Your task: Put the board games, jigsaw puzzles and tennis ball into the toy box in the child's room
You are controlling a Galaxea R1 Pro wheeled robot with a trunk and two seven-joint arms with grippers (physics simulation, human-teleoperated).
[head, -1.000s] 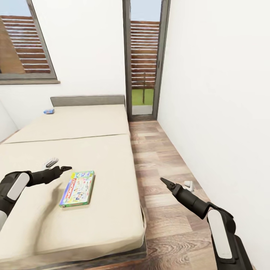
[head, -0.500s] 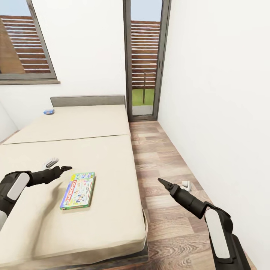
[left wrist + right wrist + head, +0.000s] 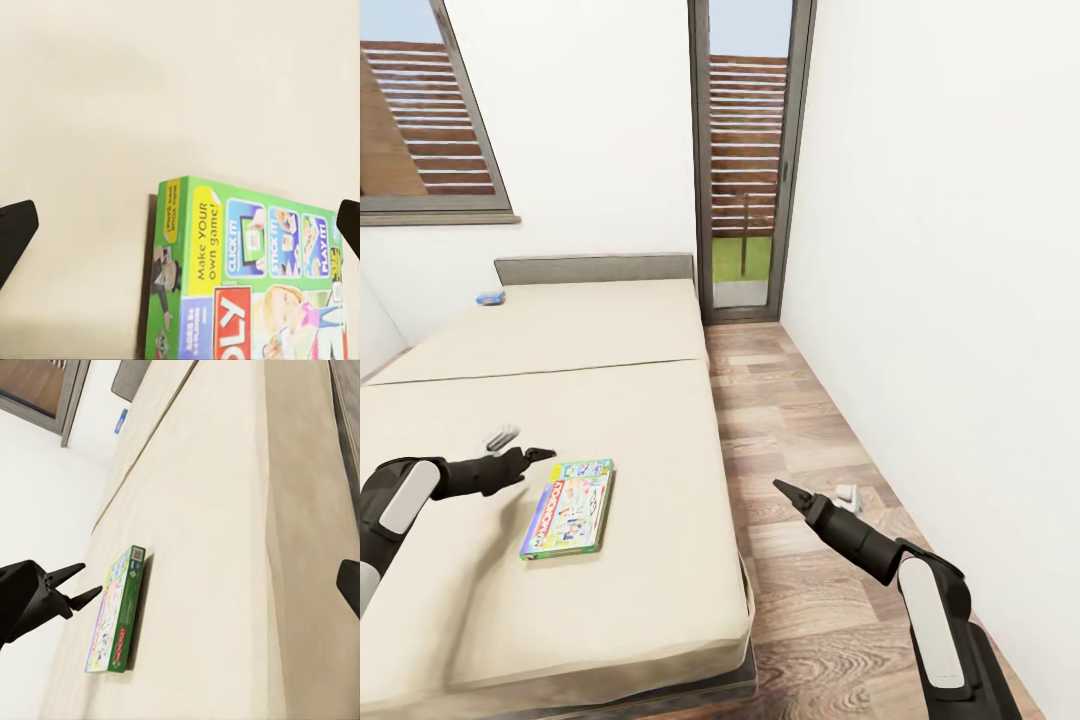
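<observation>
On the bed [image 3: 610,400], seen from the head camera, one green board game [image 3: 568,505] lies flat well in from the mattress's right edge, and a second, smaller blue board game [image 3: 490,297] sits far off by the headboard [image 3: 595,268]. That makes two games on the bed. One left gripper [image 3: 530,454] hovers just left of the green box's far corner, apart from it, its fingers looking narrowly parted. One right gripper [image 3: 785,489] hangs over the wooden floor [image 3: 790,420] right of the bed; I cannot tell its opening from here

From the left wrist camera, the green box's [image 3: 247,277] printed lid lies ahead with dark fingertips [image 3: 15,229] at both picture edges, so the jaws stand wide and hold nothing. To grasp well, I judge the gripper should come lower and straddle the box's short edge squarely before closing

From the right wrist camera, the green box [image 3: 116,611] rests on the mattress with the left gripper [image 3: 79,585] just beside it, and the blue game [image 3: 122,420] lies far beyond; one right fingertip [image 3: 349,585] suggests wide jaws
</observation>
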